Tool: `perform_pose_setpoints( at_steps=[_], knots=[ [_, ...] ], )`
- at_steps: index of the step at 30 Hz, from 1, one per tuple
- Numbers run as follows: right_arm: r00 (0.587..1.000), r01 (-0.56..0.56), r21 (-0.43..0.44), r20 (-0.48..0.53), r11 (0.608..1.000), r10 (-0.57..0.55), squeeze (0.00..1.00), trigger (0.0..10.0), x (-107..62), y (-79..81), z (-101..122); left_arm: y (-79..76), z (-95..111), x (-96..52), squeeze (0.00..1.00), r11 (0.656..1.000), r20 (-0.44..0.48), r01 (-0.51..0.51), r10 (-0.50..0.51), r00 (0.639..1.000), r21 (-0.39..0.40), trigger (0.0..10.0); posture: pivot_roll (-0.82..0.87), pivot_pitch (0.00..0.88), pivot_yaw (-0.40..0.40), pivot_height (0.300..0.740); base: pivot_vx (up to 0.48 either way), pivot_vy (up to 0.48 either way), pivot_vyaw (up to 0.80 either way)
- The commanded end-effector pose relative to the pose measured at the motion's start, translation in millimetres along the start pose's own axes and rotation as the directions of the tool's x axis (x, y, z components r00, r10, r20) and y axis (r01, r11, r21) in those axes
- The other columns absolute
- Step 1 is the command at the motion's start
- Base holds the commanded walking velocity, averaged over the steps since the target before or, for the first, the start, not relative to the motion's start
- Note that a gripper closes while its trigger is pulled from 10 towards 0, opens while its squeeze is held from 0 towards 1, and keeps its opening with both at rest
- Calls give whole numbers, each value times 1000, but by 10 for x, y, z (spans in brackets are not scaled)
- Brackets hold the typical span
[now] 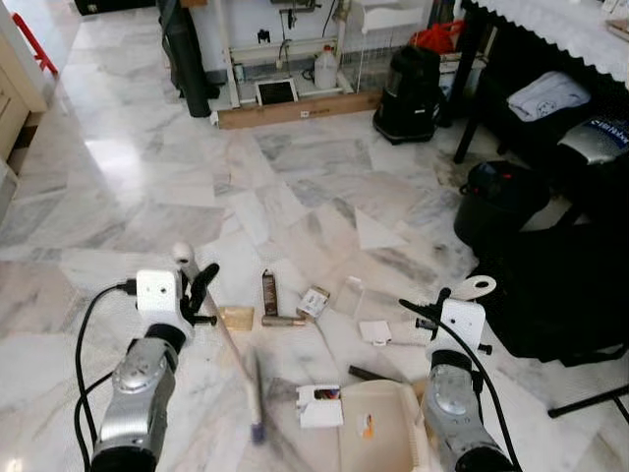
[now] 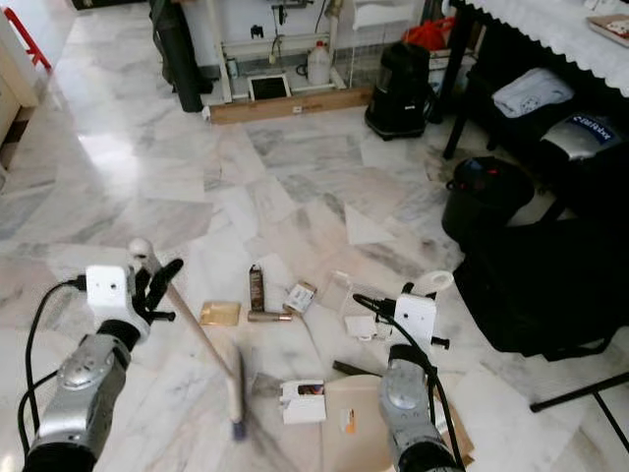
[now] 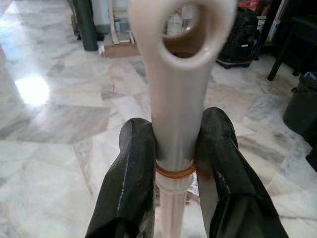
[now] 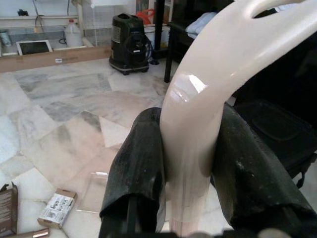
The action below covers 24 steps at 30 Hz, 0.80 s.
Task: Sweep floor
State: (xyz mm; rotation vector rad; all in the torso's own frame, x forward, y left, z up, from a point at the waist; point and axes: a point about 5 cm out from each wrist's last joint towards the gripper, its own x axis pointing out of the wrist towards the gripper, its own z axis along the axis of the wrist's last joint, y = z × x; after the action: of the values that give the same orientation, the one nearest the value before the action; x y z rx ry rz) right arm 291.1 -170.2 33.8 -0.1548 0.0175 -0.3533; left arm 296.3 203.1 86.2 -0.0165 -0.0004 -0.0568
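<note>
My left gripper (image 1: 200, 285) is shut on the cream broom handle (image 3: 177, 99), just below its hanging hole. The broom slants down to its blurred head (image 1: 257, 401) on the marble floor. On the other side, a curved cream dustpan handle (image 4: 195, 104) is pinched in my shut right gripper (image 1: 448, 305). The beige dustpan (image 1: 378, 425) lies flat on the floor between my arms, with a white card (image 1: 320, 406) at its left edge. Litter lies ahead: a brown box (image 1: 269, 292), a gold wrapper (image 1: 236, 317), a small carton (image 1: 314, 301), clear plastic (image 1: 349, 295) and white paper (image 1: 374, 331).
Black bags (image 1: 560, 285) and a black bin (image 1: 501, 202) crowd the right side under a cloth-covered table (image 1: 560, 25). A black canister (image 1: 408, 93) and a wooden plank (image 1: 295, 108) stand at the back. A black stand leg (image 1: 590, 398) crosses the floor at near right. Open marble stretches left.
</note>
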Motion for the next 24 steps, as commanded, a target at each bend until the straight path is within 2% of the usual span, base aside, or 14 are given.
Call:
perform_pose_setpoints(
  at_steps=[1,5,8,11,13,20,24],
  knots=[
    [1000,-9,-8,-6,1000,9,0,10000,-17,1,-19,21,-89,-2,0,1000,-30,-9,10,1000,30,10000,107,87,8,740,0,0,0],
    [1000,-9,-10,-4,1000,9,0,10000,-17,-12,-21,-40,-206,-11,0,1000,-68,24,-22,997,20,10000,104,85,7,740,0,0,0],
    [1000,-7,-13,-2,1000,7,0,10000,-15,-29,-23,-98,-253,-11,0,998,-88,54,-56,995,-19,10000,102,87,1,740,0,0,0],
    [1000,-11,-16,-2,1000,11,0,10000,-12,-33,-23,-157,-320,-18,0,993,-123,102,-109,986,-66,10000,100,87,-3,740,0,0,0],
    [1000,-14,-19,0,1000,14,0,10000,-8,-29,-18,-206,-409,-65,0,985,-164,164,-172,971,-60,10000,100,86,-3,740,0,0,0],
    [1000,-9,-23,6,1000,10,0,10000,25,-59,2,-155,-516,-200,0,973,-210,220,-231,950,-73,10000,95,91,-7,740,0,0,0],
    [1000,-10,-24,9,1000,10,0,10000,39,-58,15,-153,-538,-247,0,956,-235,269,-289,928,-114,10000,99,94,-10,740,0,0,0]
  ],
)
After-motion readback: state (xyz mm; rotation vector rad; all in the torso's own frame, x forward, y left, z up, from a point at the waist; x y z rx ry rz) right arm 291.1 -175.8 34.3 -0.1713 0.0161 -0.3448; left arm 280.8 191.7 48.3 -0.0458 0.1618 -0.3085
